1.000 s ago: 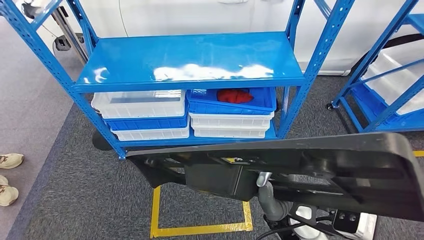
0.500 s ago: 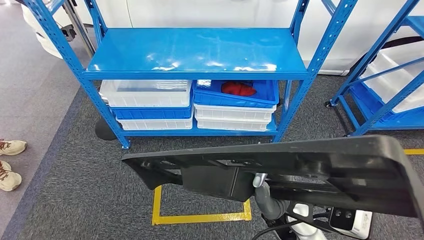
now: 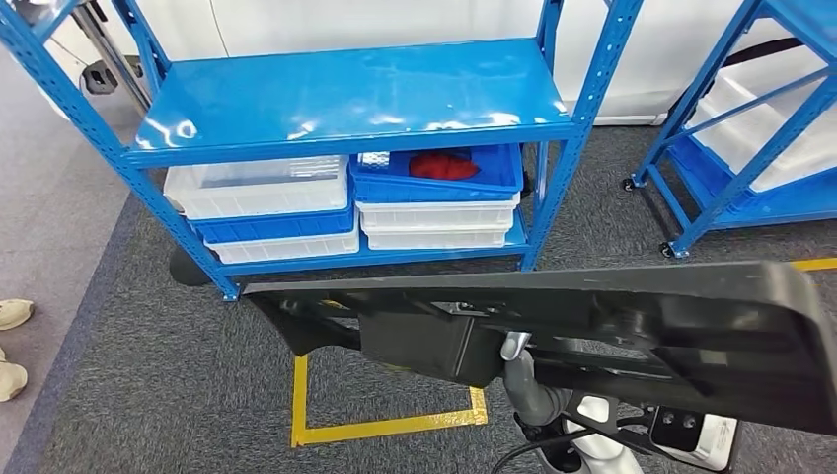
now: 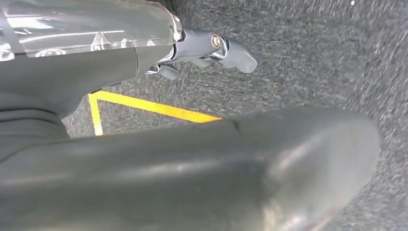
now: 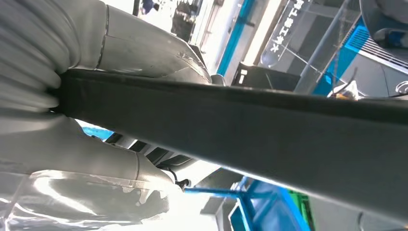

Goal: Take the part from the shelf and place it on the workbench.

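The view shifted a little w/ the robot still facing the shelf [image 3: 336,99]; both hands, right hand [image 5: 72,120] & left hand [image 4: 207,48], gripped the big black part [image 3: 592,326], so carrying was on.

1. Part [image 3: 632,326] spans foreground, in front of shelf [image 3: 345,99].
2. Stacked bins [image 3: 266,202] on lower shelf level, left; 2nd stack [image 3: 439,222] beside it, right.
3. Tape square [image 3: 385,425] on floor under part.
4. 2nd rack [image 3: 730,118] far right.

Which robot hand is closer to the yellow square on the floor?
Left. The left robot hand hangs under the black part, just beside the yellow square's corner. The right robot hand grips the part's edge, apparently farther off to the right.
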Robot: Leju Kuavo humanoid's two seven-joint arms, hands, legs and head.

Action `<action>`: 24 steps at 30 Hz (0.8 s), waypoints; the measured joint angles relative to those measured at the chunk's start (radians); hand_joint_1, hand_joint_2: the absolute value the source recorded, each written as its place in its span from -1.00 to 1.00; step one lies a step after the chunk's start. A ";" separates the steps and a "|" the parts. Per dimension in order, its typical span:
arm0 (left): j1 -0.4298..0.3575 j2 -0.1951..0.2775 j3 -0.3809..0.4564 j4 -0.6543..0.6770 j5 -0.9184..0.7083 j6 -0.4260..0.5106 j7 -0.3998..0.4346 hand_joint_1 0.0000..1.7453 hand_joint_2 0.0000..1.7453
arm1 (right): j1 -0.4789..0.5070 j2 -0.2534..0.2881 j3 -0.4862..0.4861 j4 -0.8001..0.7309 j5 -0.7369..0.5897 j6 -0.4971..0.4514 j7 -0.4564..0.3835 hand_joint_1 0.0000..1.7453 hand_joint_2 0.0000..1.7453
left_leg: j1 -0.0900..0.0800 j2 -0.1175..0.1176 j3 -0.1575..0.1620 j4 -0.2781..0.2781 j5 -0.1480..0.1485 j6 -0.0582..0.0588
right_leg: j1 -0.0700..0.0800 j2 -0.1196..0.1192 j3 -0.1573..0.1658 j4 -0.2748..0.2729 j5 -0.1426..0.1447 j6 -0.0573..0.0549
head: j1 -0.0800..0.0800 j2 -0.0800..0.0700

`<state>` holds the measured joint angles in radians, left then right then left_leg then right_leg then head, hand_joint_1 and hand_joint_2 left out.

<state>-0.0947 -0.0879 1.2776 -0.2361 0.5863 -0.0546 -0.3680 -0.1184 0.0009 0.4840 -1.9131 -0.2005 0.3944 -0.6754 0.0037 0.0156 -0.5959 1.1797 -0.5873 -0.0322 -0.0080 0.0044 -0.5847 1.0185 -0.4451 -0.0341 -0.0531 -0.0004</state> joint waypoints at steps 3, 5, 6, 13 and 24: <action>0.002 0.000 0.002 0.000 0.000 -0.004 0.004 -1.00 -1.00 | 0.012 0.011 -0.003 -0.003 0.027 0.004 0.000 1.00 1.00 | 0.001 -0.005 -0.060 0.109 -0.012 -0.002 | 0.002 0.028 -0.001 0.003 0.001 -0.001 | 0.000 0.000; 0.002 0.001 0.002 0.000 0.000 -0.009 0.004 -1.00 -1.00 | 0.017 0.021 -0.005 -0.004 0.051 0.011 -0.004 1.00 1.00 | 0.001 -0.016 -0.018 0.004 0.062 0.005 | 0.002 0.049 0.001 0.006 0.001 0.000 | 0.000 0.000; 0.001 0.002 0.002 0.000 0.000 -0.011 0.005 -1.00 -1.00 | 0.017 0.026 -0.005 -0.006 0.059 0.013 -0.005 1.00 1.00 | 0.001 -0.034 0.011 -0.065 0.094 0.010 | 0.003 0.059 0.001 0.007 0.001 0.001 | 0.000 0.000; -0.008 0.010 0.002 0.000 0.001 0.045 -0.007 -1.00 -1.00 | 0.010 0.034 -0.003 -0.033 0.083 -0.022 -0.005 1.00 1.00 | 0.006 -0.037 0.053 -0.184 0.132 0.040 | 0.002 0.069 -0.030 0.038 -0.011 0.041 | 0.000 0.000; -0.008 0.021 -0.024 0.000 0.000 0.063 0.013 -1.00 -1.00 | 0.054 0.022 -0.047 -0.097 0.108 -0.007 -0.006 1.00 1.00 | -0.005 0.078 0.050 -0.180 0.129 0.033 | 0.013 -0.069 0.014 0.004 -0.018 0.026 | 0.000 0.000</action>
<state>-0.1025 -0.0668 1.2535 -0.2365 0.5867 0.0087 -0.3549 -0.0641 0.0225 0.4371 -2.0097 -0.0924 0.3870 -0.6809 -0.0012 0.0937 -0.5455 0.9999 -0.4587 0.0009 0.0047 -0.0651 -0.5702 1.0221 -0.4630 -0.0085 -0.0530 -0.0004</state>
